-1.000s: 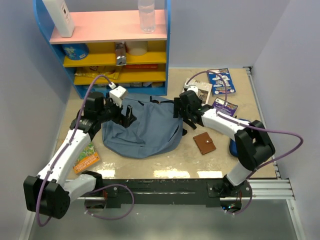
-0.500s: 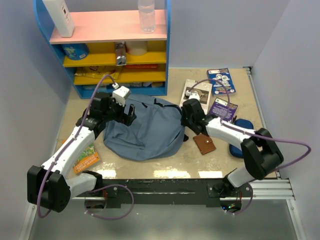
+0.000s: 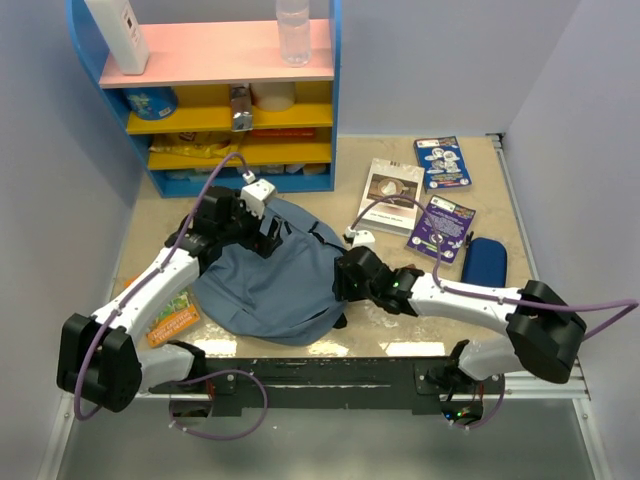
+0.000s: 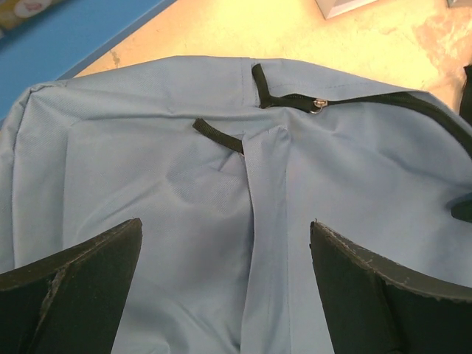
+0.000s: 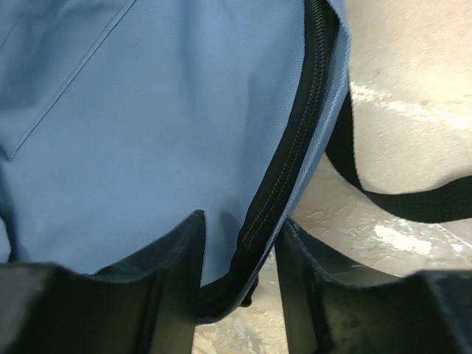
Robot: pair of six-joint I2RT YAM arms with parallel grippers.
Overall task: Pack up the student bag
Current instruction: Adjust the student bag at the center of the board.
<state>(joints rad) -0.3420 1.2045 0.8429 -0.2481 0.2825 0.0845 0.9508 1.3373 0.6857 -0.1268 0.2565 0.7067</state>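
Note:
The student bag [image 3: 270,290], slate-blue with a black zipper, lies flat in the middle of the table. My left gripper [image 3: 270,232] hovers wide open over its far edge; in the left wrist view the fingers [image 4: 81,280] straddle bare fabric [image 4: 184,147], with the zipper pull [image 4: 317,104] beyond them. My right gripper [image 3: 345,285] is at the bag's near right edge. Its jaws [image 5: 240,217] stand part open astride the zippered seam [image 5: 295,147]. The seam runs down to the left finger and a gap shows beside the right finger. A black strap [image 5: 398,199] trails on the table.
A blue, yellow and pink shelf unit [image 3: 230,120] stands at the back left. Three books [image 3: 390,185] [image 3: 442,162] [image 3: 442,218] and a dark-blue pencil case [image 3: 485,260] lie at the right. An orange-green booklet [image 3: 170,318] lies under the left arm.
The right arm swung down to the bag's near right edge, and the bag slid toward the near left. The left gripper moved down over the bag's far edge. The brown wallet is now covered.

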